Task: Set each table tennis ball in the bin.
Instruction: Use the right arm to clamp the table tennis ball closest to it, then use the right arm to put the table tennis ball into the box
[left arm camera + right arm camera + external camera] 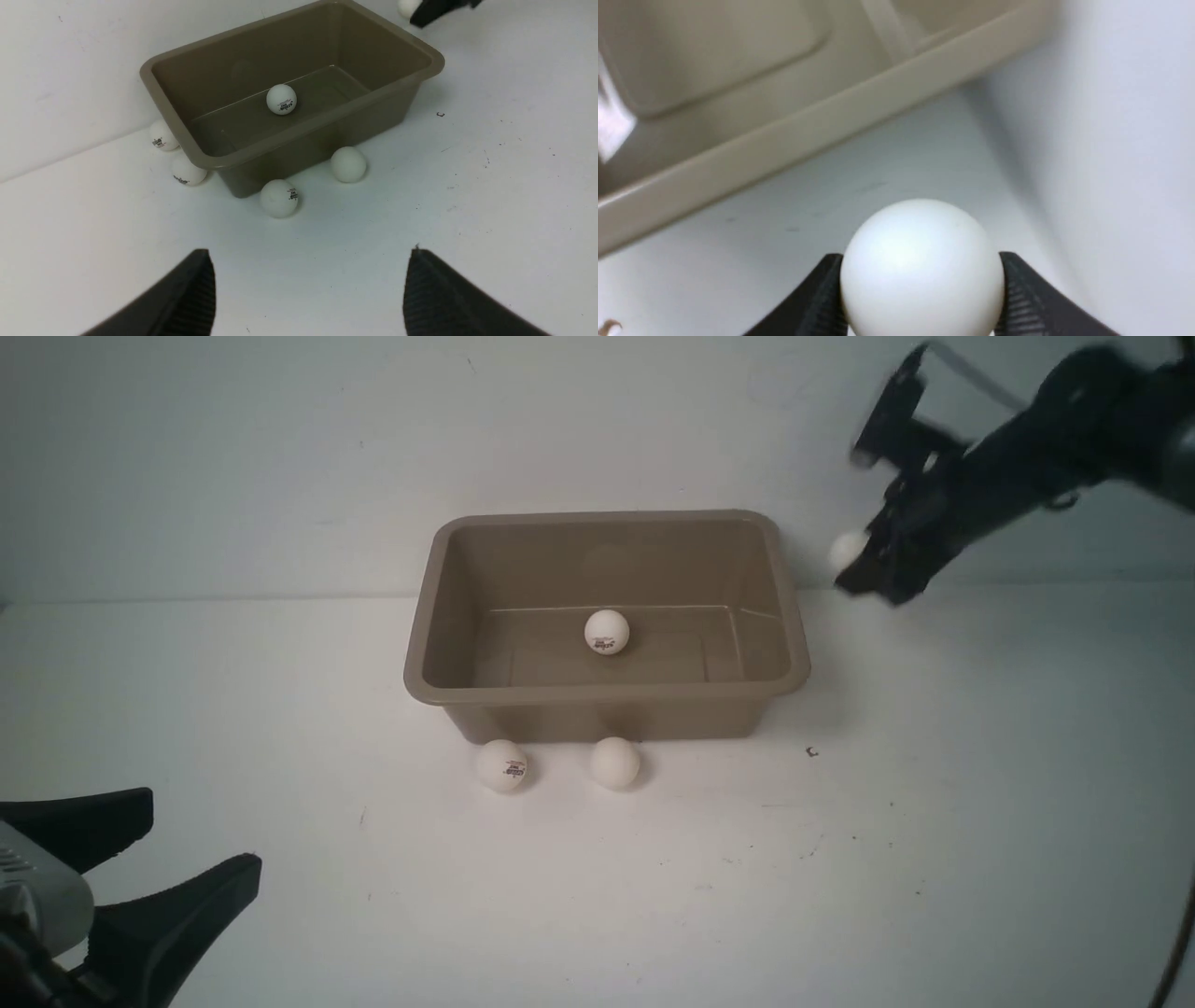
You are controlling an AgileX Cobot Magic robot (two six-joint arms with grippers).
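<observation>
Right gripper [920, 280] pinching plain white glossy ball [848, 551] upper right, beside taupe rectangular plastic bin [607, 691], left gripper [310, 254] wide

Front camera sitting between arms, looking forward and slightly down across desk [934, 859] toward back wall [280, 448], framing whole bin [607, 691] at middle distance.

Left wrist camera peering out between left tool [310, 261] fingers, facing bin obliquely from its near-left side, farther back.

Right wrist camera sitting very close behind right tool [920, 256], held ball [920, 289] filling lower frame, bin rim blurring beyond.

All three sharing bin. Front and left wrist also sharing ball inside bin [607, 632] and two balls [501, 765] [615, 763] at near wall.
</observation>
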